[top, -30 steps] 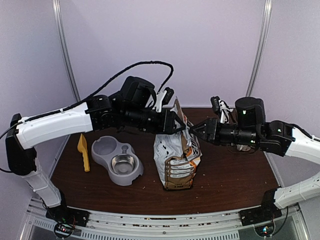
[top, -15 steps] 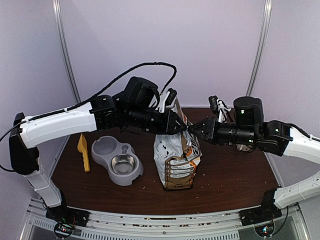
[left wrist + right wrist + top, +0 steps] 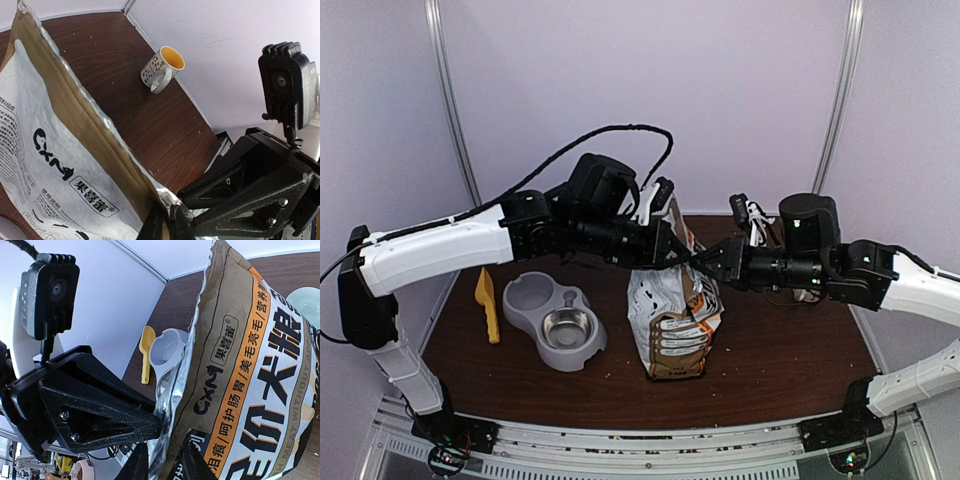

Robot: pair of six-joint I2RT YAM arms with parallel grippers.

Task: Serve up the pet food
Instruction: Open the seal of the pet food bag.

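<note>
Well, at the left of the top view a yellow scoop lies flat on the brown table. Just beside it sits a gray double pet bowl. I see no food in it, and nothing touches it.

Near the middle stands the bag, upright, with a ragged top edge. The left gripper reaches in from the left. Its fingers are closed on the bag's top edge and pinch the shiny lip. The right gripper reaches in from the right, its tip nearly touching the other one. Its fingers look to be pinching that same lip too. I think each one holds a side so they can pull the mouth of the bag wide.

No pet food shows in any view. It is most likely down inside the bag.

In the left wrist view a spotted mug with a yellow inside stands far back on the table, well apart from the bag.

The bag stands between the right arm and the bowl. The two arms crowd close over it, so they could bump.
</note>
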